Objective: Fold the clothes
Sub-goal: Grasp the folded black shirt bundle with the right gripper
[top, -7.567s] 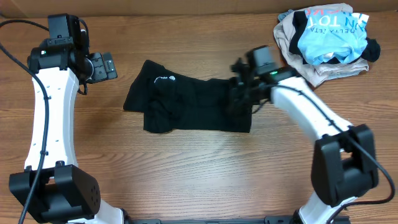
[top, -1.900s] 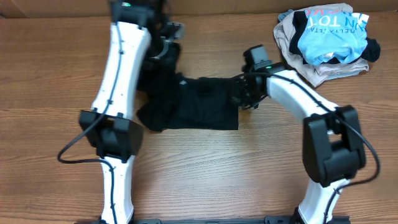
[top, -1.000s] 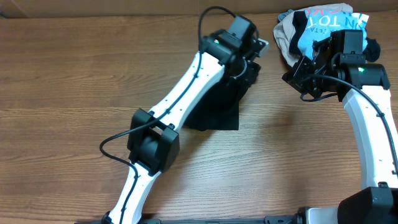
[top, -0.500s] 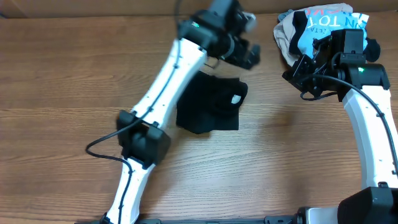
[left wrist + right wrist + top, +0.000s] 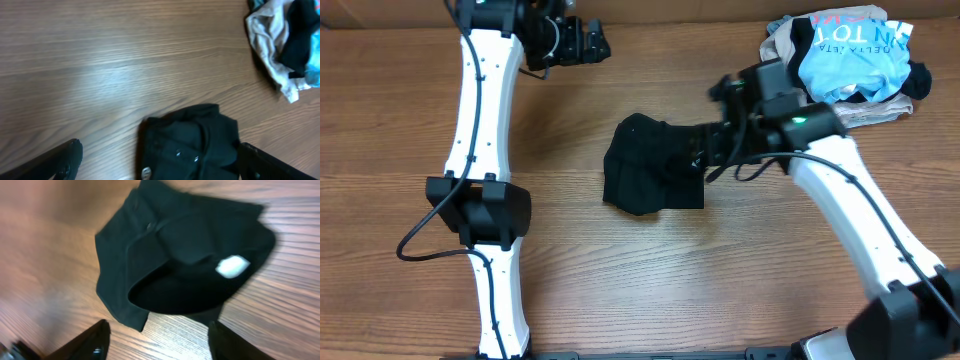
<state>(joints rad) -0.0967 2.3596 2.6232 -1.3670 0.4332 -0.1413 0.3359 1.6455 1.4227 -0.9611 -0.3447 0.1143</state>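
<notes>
A black garment (image 5: 653,178) lies folded in a compact lump at the middle of the table. It also shows in the left wrist view (image 5: 192,145) and in the right wrist view (image 5: 175,255), where a white tag (image 5: 232,266) sits on it. My left gripper (image 5: 590,42) is open and empty, high over the table's far side; in its own view (image 5: 159,146) the garment lies far below. My right gripper (image 5: 715,150) is open at the garment's right edge, and in its own view (image 5: 157,330) the jaws stand apart just short of the cloth.
A pile of unfolded clothes (image 5: 845,60), beige, light blue and black, sits at the far right corner and also shows in the left wrist view (image 5: 287,45). Bare wooden table (image 5: 470,250) lies left of and in front of the garment.
My left gripper let go of the garment and swung back to the far left. The garment now lies folded over. My right gripper moved from the clothes pile to the garment's right edge.
</notes>
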